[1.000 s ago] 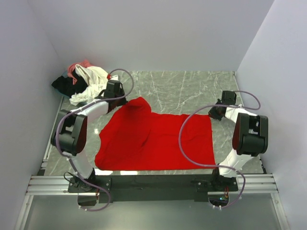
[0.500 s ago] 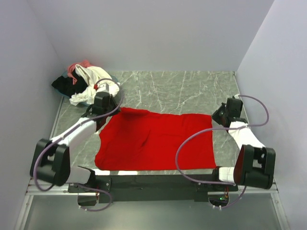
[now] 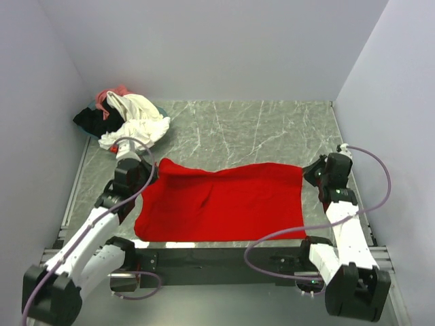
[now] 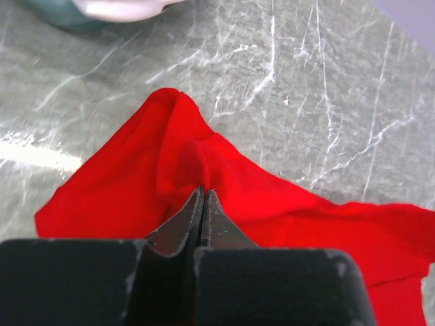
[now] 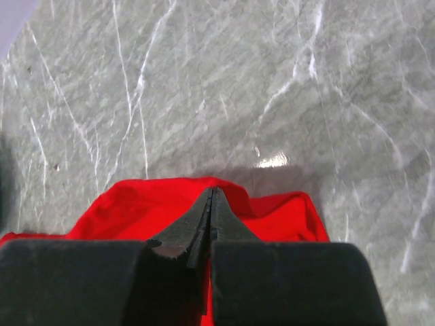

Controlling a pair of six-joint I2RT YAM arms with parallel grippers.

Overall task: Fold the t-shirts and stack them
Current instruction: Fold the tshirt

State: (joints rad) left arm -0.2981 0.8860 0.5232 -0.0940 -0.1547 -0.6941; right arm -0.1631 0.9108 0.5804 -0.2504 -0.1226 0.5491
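Observation:
The red t-shirt [image 3: 224,204] lies spread across the near middle of the table, folded to a wide band. My left gripper [image 3: 145,171] is shut on its far left corner; in the left wrist view the closed tips [image 4: 203,192] pinch a raised ridge of the red cloth [image 4: 129,183]. My right gripper [image 3: 310,172] is shut on the far right corner; in the right wrist view its tips [image 5: 213,190] pinch the red cloth [image 5: 129,207]. The cream-white t-shirt [image 3: 136,121], black t-shirt [image 3: 90,121] and pink t-shirt [image 3: 112,95] lie heaped at the back left.
The heap rests on a teal-rimmed tray [image 4: 58,13] in the back left corner. White walls close in the table on the left, back and right. Grey marble tabletop [image 3: 258,129] stretches behind the red shirt. A metal rail [image 3: 217,252] runs along the near edge.
Both arms have drawn back toward the near edge, pulling the red shirt's far edge forward. The raised hump at its far left is still held up.

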